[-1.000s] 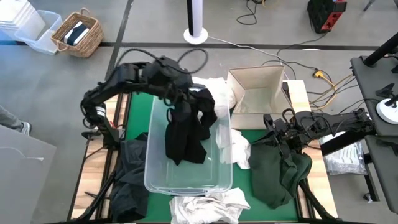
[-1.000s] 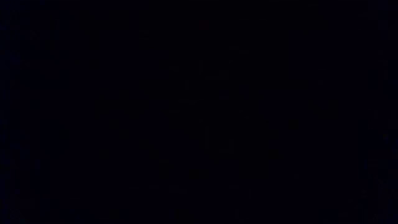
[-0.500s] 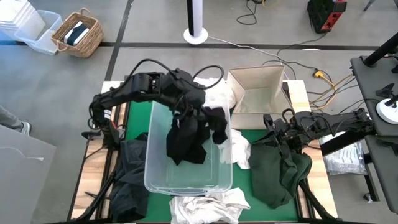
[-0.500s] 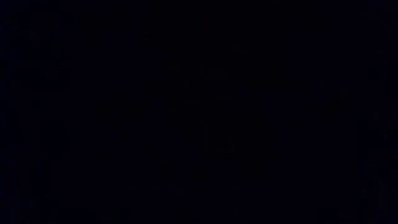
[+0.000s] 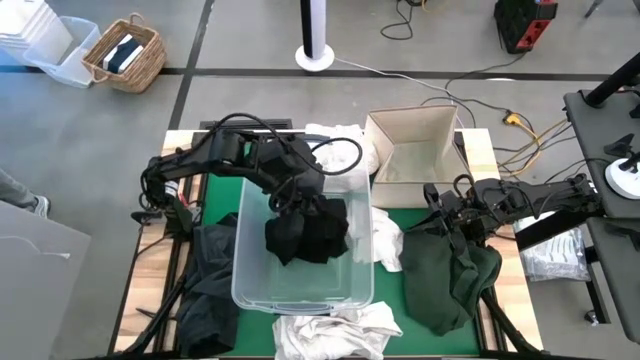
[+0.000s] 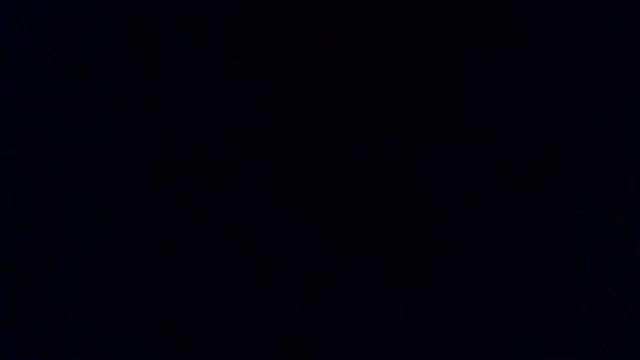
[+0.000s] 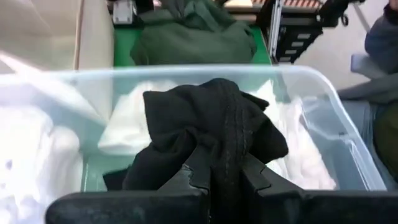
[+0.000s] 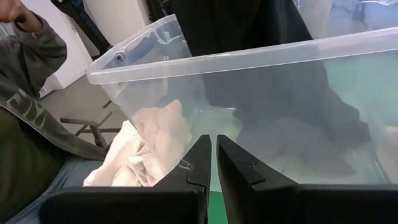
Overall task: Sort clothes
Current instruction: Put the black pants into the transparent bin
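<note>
My left gripper (image 5: pixel 292 196) is over the clear plastic tub (image 5: pixel 252 290), shut on a black garment (image 5: pixel 310 232) that hangs down into it; the garment also shows in the left wrist view (image 7: pixel 211 118). My right gripper (image 8: pixel 213 158) is shut and empty, held above the table beside the tub's right wall; in the high view it (image 5: pixel 440 212) is over a dark green garment (image 5: pixel 448 278) on the green mat. White clothes lie beyond the tub (image 5: pixel 345 148), at its right side (image 5: pixel 388 245) and at the near edge (image 5: pixel 335 330). The low view is black. My left gripper pinches a bunched-up fold of the black garment (image 7: pixel 227 163) between its two fingers, several layers gathered together. The fingers come from above, slanting from the table's far left. The rest of the garment hangs into the tub below the fingers.
A beige cardboard box (image 5: pixel 415 150) stands open at the far right of the tub. A dark garment (image 5: pixel 208 285) hangs over the table's left near corner. A person's sleeve (image 8: pixel 25 124) shows beyond the tub in the right wrist view.
My left gripper has gone down and toward the near edge, over the tub, still shut on the black garment. The garment, which hung long below the gripper over the tub's far rim, now hangs from it down into the tub.
</note>
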